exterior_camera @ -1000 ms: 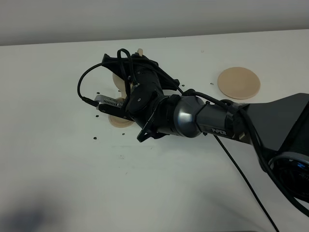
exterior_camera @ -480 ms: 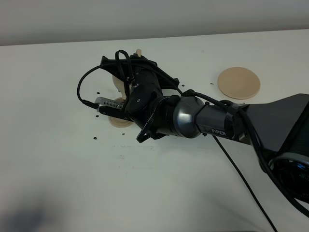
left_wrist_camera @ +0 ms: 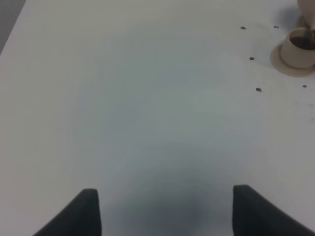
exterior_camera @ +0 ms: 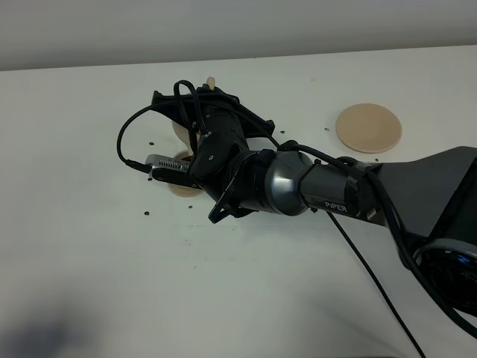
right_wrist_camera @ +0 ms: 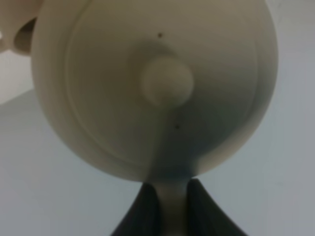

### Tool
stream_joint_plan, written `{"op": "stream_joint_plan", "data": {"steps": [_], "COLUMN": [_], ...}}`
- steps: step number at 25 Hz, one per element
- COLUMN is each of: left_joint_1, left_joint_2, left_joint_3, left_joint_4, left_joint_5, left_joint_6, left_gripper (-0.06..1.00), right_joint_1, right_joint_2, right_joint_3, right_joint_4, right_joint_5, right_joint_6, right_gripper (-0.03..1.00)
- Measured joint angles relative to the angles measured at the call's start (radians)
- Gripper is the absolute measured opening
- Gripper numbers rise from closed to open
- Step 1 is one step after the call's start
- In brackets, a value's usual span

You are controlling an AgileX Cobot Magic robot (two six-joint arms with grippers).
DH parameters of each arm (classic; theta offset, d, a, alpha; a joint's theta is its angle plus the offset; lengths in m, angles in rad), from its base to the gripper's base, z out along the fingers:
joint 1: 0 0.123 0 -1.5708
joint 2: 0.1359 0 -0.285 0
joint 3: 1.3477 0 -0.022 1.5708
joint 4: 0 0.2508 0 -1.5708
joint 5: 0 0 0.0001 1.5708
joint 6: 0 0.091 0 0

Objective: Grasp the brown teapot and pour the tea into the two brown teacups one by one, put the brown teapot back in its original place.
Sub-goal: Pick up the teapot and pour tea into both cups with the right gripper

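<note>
Since a second ago the right arm's wrist has crept slightly up and left in the high view, over the two brown teacups (exterior_camera: 185, 183) on the desk (exterior_camera: 89, 261); the original place (exterior_camera: 368, 127) lies bare, well apart to the right. Only the right wrist view shows the brown teapot (right_wrist_camera: 152, 88): lid knob facing the camera, its handle pinched between the closed fingers (right_wrist_camera: 197, 211). From the left wrist view, its fingers (left_wrist_camera: 88, 211) stand open and empty, one filled cup far off.
</note>
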Motion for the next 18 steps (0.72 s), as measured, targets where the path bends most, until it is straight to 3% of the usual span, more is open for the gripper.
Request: {"op": "stream_joint_plan", "data": {"steps": [11,18], "left_joint_1": [0.000,0.000], "left_joint_2": [0.000,0.000], "left_joint_3": [0.000,0.000], "left_joint_4": [0.000,0.000], "left_joint_5": [0.000,0.000], "left_joint_6": [0.000,0.000], "left_gripper": [0.59,0.59], "right_joint_1": [0.000,0.000], "right_joint_2": [0.000,0.000], "right_joint_3": [-0.018,-0.018], "right_joint_4": [0.000,0.003], "right_joint_5": [0.000,0.011], "right_joint_6": [-0.004,0.079], "right_gripper": [0.09,0.09]}}
